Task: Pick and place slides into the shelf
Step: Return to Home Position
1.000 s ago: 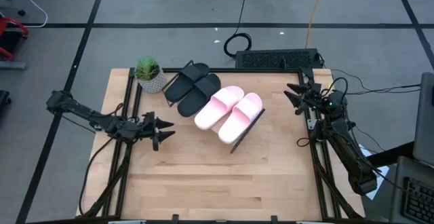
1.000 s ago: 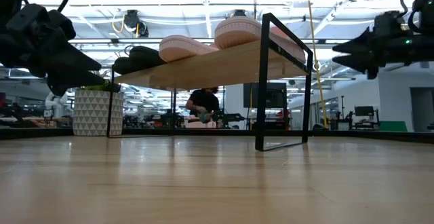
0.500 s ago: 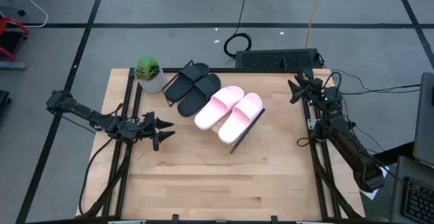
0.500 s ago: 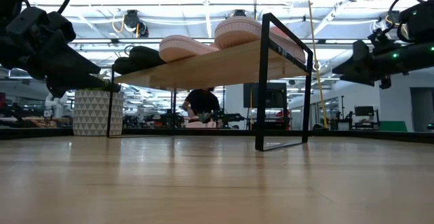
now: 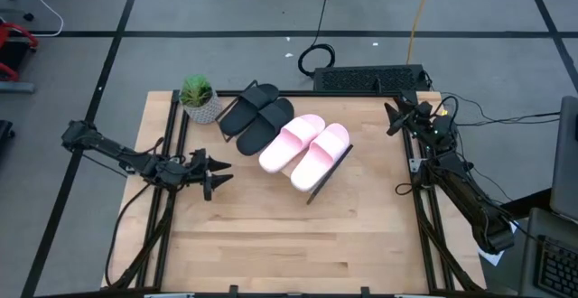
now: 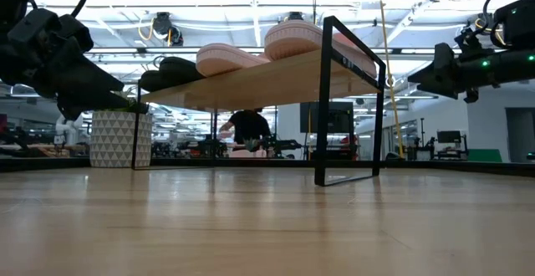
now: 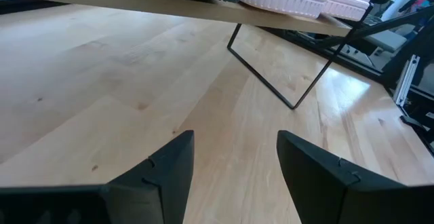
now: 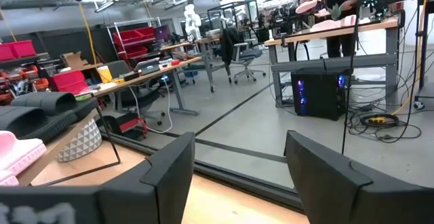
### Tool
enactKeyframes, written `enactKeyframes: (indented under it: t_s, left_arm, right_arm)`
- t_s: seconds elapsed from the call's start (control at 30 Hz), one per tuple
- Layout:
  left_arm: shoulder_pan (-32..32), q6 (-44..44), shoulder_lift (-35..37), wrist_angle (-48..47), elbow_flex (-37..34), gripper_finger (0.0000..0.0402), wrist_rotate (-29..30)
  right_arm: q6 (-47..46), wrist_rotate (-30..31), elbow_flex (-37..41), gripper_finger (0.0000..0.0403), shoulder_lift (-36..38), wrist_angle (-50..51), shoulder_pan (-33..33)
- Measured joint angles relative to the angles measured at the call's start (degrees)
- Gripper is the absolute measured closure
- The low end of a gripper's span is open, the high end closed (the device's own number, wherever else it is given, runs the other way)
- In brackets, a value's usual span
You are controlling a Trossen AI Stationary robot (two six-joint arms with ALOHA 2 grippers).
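Two black slides [image 5: 257, 116] and two pale pink slides [image 5: 305, 147] lie side by side, soles down, on the slanted wooden shelf [image 6: 267, 79], whose black frame [image 5: 330, 173] stands on the table. In the low view the pink slides [image 6: 251, 54] and black slides [image 6: 171, 69] sit on top of the board. My left gripper [image 5: 217, 176] hovers open over the table left of the shelf, its fingers [image 7: 169, 173] pointing at the shelf's underside. My right gripper [image 5: 393, 117] stands open at the table's far right, right of the shelf, holding nothing.
A small potted plant [image 5: 198, 98] stands at the far left corner beside the black slides. A black box [image 5: 370, 79] lies behind the table's far edge. Bare wooden tabletop [image 5: 289, 244] stretches in front of the shelf. A person [image 6: 247, 130] is in the room beyond.
My right gripper has swung a little toward the table's far edge and turned its fingers from pointing at the shelf to pointing more toward the far side. It has stayed open. The slides and the shelf have not moved.
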State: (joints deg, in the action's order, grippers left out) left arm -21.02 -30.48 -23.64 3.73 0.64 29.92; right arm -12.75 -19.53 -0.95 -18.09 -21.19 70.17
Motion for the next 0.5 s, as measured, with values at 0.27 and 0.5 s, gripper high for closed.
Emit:
enactKeyframes:
  t_s: [0.27,0.5]
  left_arm:
    - [0.00,0.63,0.00,-0.02,0.00,0.0192,0.06]
    - [0.00,0.66,0.01,-0.02,0.00,0.0192,0.08]
  right_arm:
    - [-0.01,-0.02,0.00,0.0181,0.00,0.00,0.00]
    - [-0.02,-0.14,0.00,0.0181,3.86,0.38,-0.62]
